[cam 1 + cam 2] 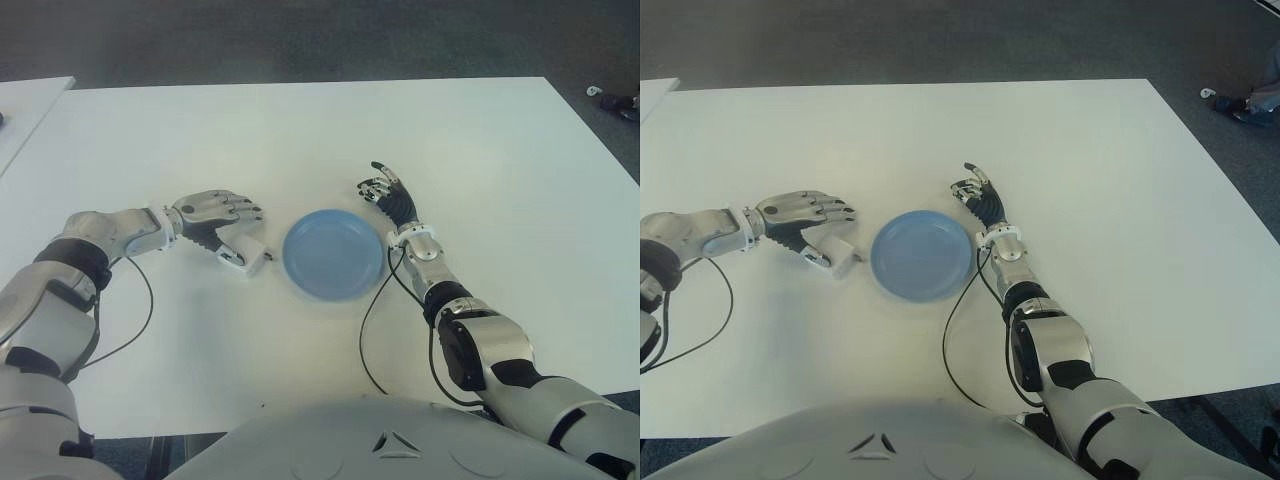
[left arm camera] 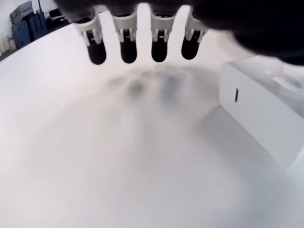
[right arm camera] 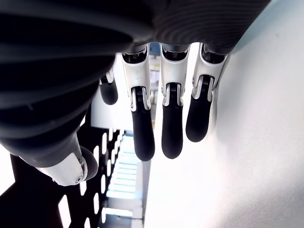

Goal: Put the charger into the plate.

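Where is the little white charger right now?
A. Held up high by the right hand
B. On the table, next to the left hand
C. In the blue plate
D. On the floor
B: the charger lies on the table by the left hand, just left of the plate, which holds nothing; the right hand is open at the plate's far right.
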### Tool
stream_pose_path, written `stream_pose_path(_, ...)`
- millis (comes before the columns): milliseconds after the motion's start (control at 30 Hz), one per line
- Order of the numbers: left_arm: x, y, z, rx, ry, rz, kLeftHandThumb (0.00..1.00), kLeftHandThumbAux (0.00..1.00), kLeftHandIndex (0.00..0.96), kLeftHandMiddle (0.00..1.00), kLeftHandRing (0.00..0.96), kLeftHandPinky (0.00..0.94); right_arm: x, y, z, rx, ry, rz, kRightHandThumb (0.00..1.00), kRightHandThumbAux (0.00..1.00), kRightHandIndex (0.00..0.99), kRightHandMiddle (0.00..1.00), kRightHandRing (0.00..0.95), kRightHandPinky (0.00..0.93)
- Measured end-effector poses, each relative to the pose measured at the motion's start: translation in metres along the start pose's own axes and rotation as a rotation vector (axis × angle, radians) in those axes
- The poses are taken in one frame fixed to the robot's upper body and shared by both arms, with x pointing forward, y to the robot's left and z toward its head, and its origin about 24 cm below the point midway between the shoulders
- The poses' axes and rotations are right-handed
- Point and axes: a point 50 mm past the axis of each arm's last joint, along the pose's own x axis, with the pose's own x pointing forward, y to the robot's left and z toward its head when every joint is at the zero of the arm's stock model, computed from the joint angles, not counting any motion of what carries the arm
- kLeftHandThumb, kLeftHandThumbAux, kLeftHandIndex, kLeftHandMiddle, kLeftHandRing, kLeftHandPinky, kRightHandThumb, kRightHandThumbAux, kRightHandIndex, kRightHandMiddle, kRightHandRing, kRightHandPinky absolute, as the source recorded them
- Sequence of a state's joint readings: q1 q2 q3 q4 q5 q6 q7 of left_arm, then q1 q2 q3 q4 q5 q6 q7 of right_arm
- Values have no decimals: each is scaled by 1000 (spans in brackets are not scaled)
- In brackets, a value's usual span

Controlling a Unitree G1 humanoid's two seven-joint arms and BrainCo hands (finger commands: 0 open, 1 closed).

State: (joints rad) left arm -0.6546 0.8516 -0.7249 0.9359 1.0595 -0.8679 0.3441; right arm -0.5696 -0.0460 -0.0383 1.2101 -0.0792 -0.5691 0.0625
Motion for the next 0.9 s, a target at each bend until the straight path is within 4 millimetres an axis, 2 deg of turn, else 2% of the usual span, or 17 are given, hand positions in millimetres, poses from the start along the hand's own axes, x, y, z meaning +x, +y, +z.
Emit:
stream_pose_path(300, -1, 1, 0, -38, 10, 13, 353, 142, 0, 0, 0, 0, 0, 0, 0, 0, 0, 7, 0, 653, 96, 415, 391, 291)
stream_pose_path(900, -9, 8, -1, -220, 51, 111, 425, 127, 0, 0, 0, 0, 0, 0, 0, -1, 2, 10, 0, 650, 99, 413, 388, 283)
